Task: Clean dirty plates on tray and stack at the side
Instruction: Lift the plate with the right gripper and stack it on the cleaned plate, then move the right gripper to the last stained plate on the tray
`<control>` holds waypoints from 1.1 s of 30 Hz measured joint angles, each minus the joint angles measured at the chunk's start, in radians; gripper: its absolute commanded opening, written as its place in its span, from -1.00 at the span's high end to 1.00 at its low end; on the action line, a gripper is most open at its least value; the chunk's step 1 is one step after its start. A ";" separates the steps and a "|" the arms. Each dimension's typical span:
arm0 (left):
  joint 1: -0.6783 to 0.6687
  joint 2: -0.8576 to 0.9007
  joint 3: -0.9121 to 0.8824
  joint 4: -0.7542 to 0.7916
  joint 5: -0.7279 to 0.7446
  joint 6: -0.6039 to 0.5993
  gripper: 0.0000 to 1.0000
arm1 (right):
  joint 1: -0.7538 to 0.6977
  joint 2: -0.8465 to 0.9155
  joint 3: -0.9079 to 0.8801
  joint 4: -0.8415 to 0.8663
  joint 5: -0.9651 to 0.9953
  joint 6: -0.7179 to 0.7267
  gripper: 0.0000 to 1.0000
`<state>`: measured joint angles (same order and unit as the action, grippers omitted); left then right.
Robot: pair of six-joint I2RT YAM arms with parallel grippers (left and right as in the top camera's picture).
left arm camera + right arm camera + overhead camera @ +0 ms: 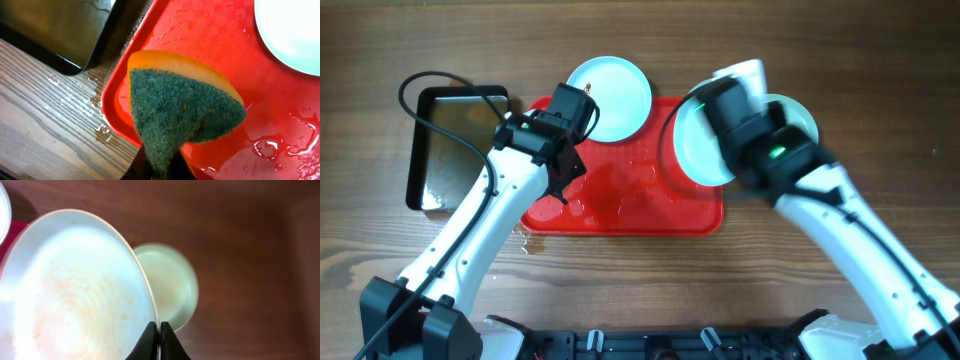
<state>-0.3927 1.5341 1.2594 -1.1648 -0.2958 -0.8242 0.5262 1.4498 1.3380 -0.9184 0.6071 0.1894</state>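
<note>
The left arm [480, 225] is extended from the near left corner, forward and towards the middle, with its white links in a nearly straight line. Its black wrist is bent so that the left gripper [160, 172] is pointed nearly straight down. The jaws are closed on a corner of a folded sponge [185, 105].

The right arm [860, 230] is stretched from the near right corner, forward and to the left. The right gripper [160, 335] is seen with its two dark fingers pressed together, and the rim of a tilted plate [75, 290] is pinched between them.
</note>
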 measured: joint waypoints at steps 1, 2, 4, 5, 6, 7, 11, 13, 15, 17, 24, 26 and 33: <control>0.000 0.000 0.000 0.001 0.000 0.000 0.92 | -0.107 0.002 0.000 -0.002 -0.124 0.022 0.91; 0.000 0.000 0.000 0.001 0.000 0.000 0.92 | -0.202 0.003 0.000 0.000 -0.214 0.035 0.92; 0.000 0.000 0.000 0.001 0.000 0.000 0.92 | -0.375 0.003 -0.006 0.016 -0.365 0.053 0.91; 0.000 0.000 0.000 0.001 0.000 0.000 0.92 | -0.426 0.003 -0.011 0.027 -0.399 0.056 0.91; 0.000 0.000 0.000 0.001 0.000 0.000 0.92 | -0.533 0.003 -0.044 0.072 -0.459 0.061 0.92; 0.000 0.000 0.000 0.001 0.000 0.000 0.92 | -0.584 0.005 -0.074 0.100 -0.477 0.064 0.91; 0.000 0.000 0.000 0.004 0.000 0.000 0.92 | -0.689 0.048 -0.177 0.221 -0.520 0.087 0.71; 0.000 0.000 0.000 0.005 0.000 0.000 0.92 | -0.698 0.090 -0.192 0.238 -0.526 0.100 -0.11; 0.000 0.000 0.000 0.005 0.000 0.000 0.92 | -0.697 0.131 -0.197 0.247 -0.534 0.117 -0.99; 0.000 0.000 0.000 0.005 0.000 0.000 0.92 | -0.698 0.165 -0.200 0.246 -0.560 0.121 -0.99; 0.000 0.000 0.000 0.010 0.000 0.000 0.92 | -0.640 0.172 -0.202 0.344 -1.154 0.072 -0.99; 0.000 0.000 0.000 0.013 0.000 0.000 0.92 | -0.537 0.172 -0.191 0.346 -1.212 0.067 -0.99; 0.000 0.000 0.000 0.017 0.003 0.000 0.92 | -0.169 0.314 0.079 0.380 -1.170 0.087 -0.84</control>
<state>-0.3927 1.5345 1.2594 -1.1477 -0.2924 -0.8242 0.3569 1.7641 1.4174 -0.5388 -0.5625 0.2768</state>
